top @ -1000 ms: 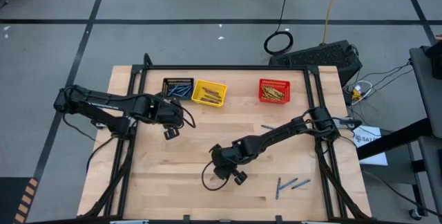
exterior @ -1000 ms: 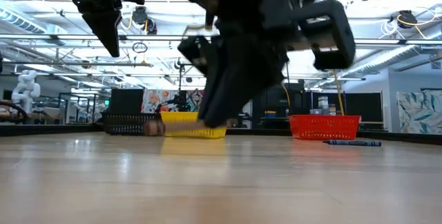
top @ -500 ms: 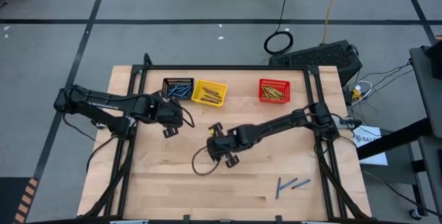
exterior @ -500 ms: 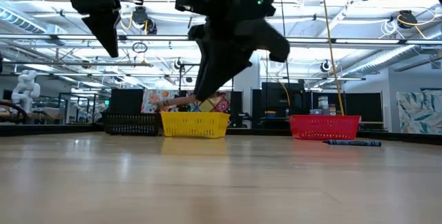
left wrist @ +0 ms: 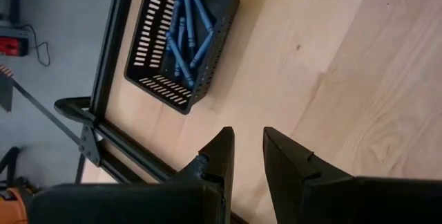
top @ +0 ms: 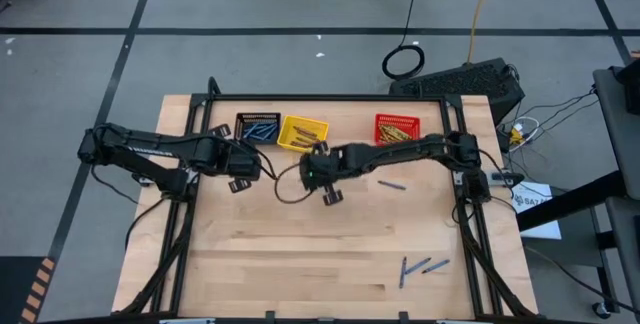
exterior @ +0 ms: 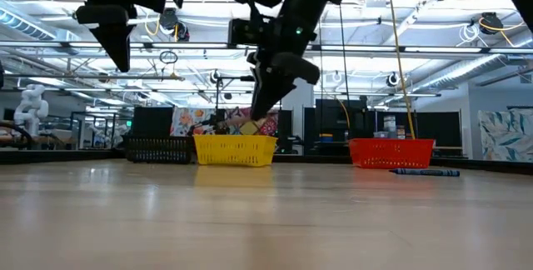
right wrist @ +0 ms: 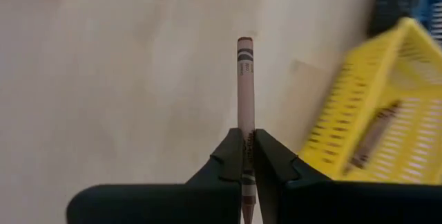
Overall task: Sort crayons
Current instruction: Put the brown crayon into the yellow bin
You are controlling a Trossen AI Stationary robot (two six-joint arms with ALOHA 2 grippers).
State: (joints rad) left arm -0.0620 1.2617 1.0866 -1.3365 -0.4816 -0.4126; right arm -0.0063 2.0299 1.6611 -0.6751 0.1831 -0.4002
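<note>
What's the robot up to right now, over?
Right gripper shut on brown crayon, nearing yellow basket. Left gripper open, empty, near black basket. Nothing blocking.

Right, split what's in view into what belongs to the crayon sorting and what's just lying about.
Part of the job:
- brown crayon in the right gripper
- yellow basket
- black basket
- red basket
- loose blue crayons

Just lying about:
- cable coil on the floor

Overhead and table-level cameras share the yellow basket (top: 303, 133).
</note>
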